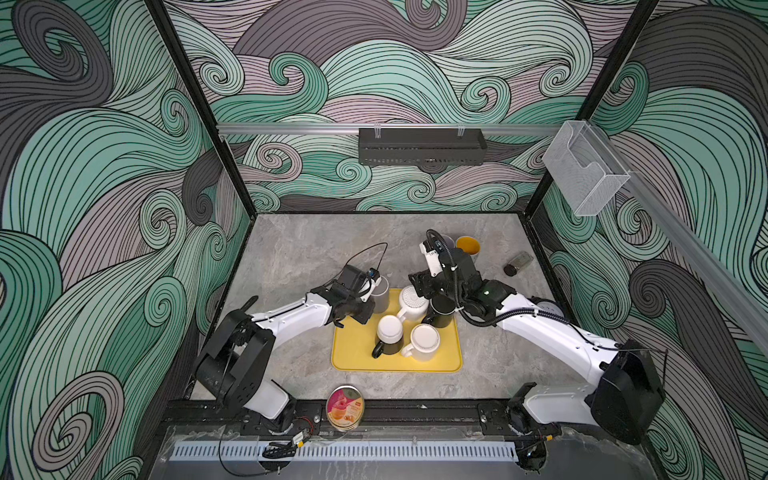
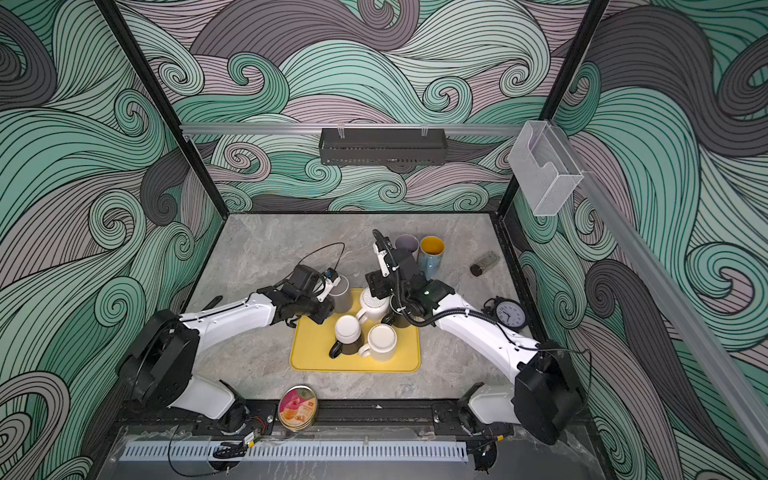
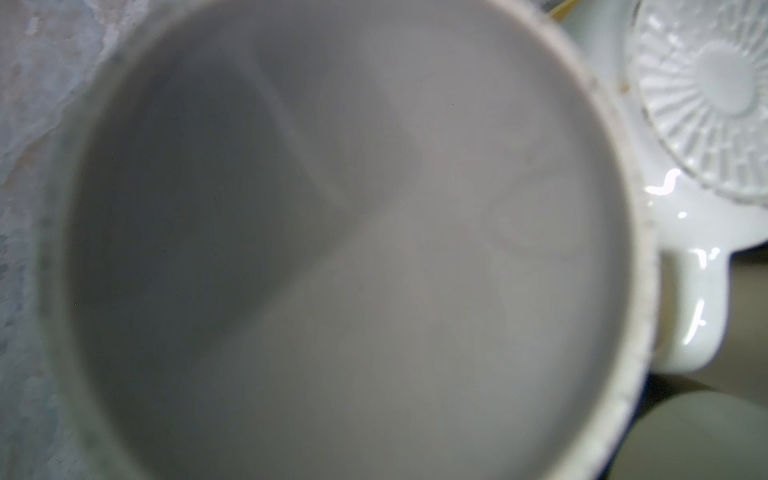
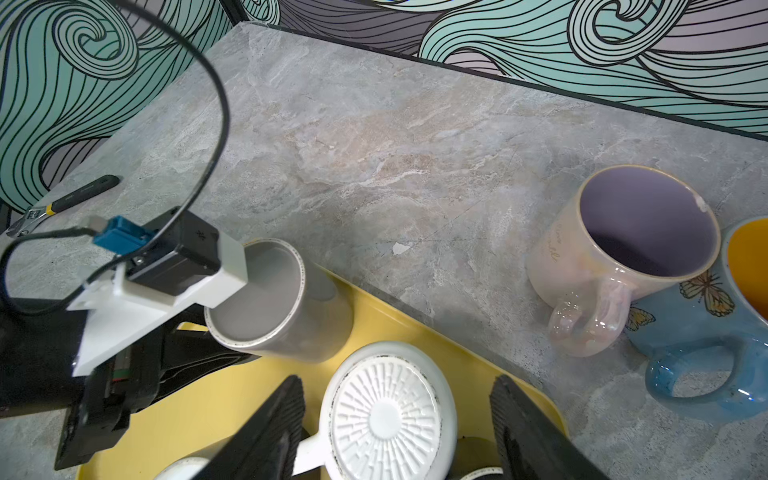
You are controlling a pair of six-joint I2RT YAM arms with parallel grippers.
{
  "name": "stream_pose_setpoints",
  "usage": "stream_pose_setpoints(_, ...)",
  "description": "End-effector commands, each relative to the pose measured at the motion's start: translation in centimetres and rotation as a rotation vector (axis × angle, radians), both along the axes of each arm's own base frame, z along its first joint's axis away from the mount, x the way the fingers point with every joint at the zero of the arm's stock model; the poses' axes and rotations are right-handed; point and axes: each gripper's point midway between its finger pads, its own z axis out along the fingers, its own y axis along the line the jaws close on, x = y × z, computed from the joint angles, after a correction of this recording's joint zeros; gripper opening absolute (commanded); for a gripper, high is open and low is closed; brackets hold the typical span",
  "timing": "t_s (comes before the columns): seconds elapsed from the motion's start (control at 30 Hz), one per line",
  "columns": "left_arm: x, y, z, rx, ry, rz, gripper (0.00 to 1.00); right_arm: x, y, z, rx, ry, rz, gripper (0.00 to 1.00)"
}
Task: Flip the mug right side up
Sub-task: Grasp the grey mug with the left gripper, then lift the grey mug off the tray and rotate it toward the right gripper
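Grey mug [image 3: 332, 249] fills the left wrist view base-first, since it is upside down at the far left corner of the tray [image 1: 357, 357]. The left gripper [image 4: 224, 353] is pressed together low at its side, seemingly pinching the hidden handle so the mug can be swung over. Right gripper [image 4: 397, 384] hovers with jaws spread above the inverted white mug [image 4: 386, 415], probably lined up for it and out of that swing.

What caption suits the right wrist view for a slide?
Open right claw flanks an upside-down white mug; left claw grips the tilted grey mug.
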Motion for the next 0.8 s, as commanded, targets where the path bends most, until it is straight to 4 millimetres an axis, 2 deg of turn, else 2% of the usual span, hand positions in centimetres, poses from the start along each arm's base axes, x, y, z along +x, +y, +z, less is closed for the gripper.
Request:
stream_pose_setpoints(0.0,1.8,-0.1,5.0,-0.052,-0.179,0.018,0.0,-0.2,0.0,0.4,0.02,-0.008,-0.011,0.72)
stream_pose_setpoints(0.33,1.8,2.7,10.3,-0.086,-0.362,0.142,0.0,0.5,-0.1,0.6,0.039,0.029,-0.076,0.72)
stream_pose_setpoints(0.5,1.8,3.3,13.6,-0.168,-0.44,0.203,0.0,0.9,-0.6,2.0,0.083,-0.005,-0.107,0.73)
stream_pose_setpoints(0.6,1.4,3.1,16.8,-0.288,-0.466,0.22,0.0,1.0,-1.0,3.3,0.139,-0.018,-0.124,0.73)
stream_pose_setpoints(0.77,-0.1,2.1,23.6,-0.647,-0.473,0.169,0.0,0.8,-0.9,5.2,0.284,0.0,-0.103,0.73)
